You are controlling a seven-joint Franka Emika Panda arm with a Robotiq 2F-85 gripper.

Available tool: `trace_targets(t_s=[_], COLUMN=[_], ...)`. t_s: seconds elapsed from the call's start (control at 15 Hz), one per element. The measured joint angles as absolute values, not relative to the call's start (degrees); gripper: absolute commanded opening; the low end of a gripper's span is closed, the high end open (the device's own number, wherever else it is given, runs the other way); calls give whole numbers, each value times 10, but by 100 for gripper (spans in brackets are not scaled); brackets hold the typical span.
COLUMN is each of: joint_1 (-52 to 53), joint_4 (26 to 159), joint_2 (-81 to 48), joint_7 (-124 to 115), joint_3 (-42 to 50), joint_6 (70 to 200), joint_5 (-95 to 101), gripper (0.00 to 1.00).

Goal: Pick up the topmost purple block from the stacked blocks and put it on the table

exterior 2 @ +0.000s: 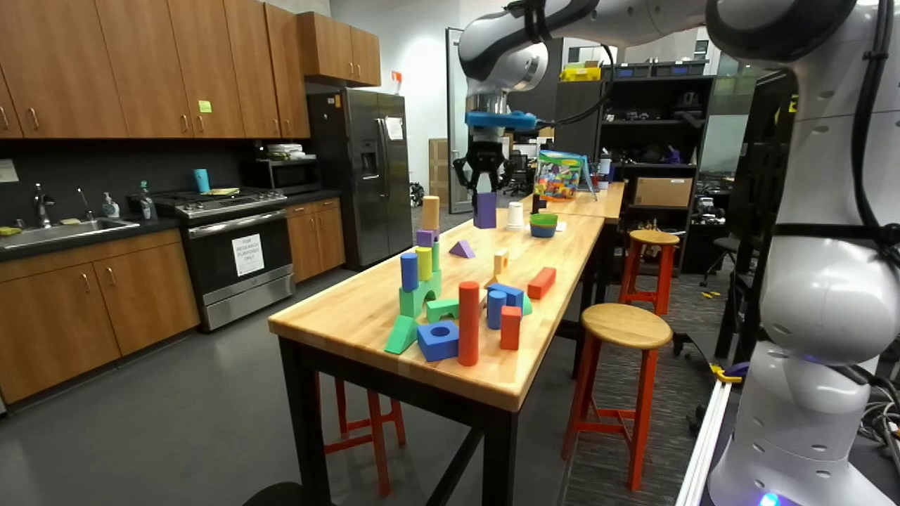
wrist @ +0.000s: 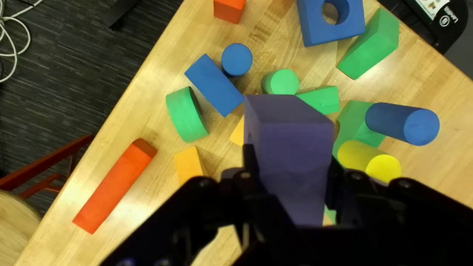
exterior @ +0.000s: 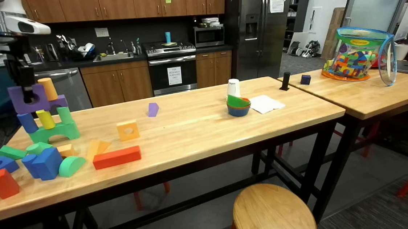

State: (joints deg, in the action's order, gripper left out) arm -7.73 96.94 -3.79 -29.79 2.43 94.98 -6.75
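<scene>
Your gripper pinches the purple block, which projects below it. The block is suspended above the table; in an exterior view, you see it apart from the stacked blocks.

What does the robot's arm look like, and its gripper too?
The arm is mostly white and chunky, with rounded joints and some black parts. A black cable runs along it. A bright blue piece sits above the gripper, which is black and knobbly. A blue light glows near the bottom.
</scene>
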Motion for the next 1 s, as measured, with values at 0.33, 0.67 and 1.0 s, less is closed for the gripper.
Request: trace_targets(t_s=[0.33, 0.67, 1.0], joint_1=[-41, -32, -38], joint_4=[972, 986, 1020], joint_2=[-52, -62, -66], joint_7=[-233, -112, -42], joint_3=[22, 23, 30], joint_6=[955, 967, 1048], joint_5=[5, 85, 107], gripper=[15, 15, 15])
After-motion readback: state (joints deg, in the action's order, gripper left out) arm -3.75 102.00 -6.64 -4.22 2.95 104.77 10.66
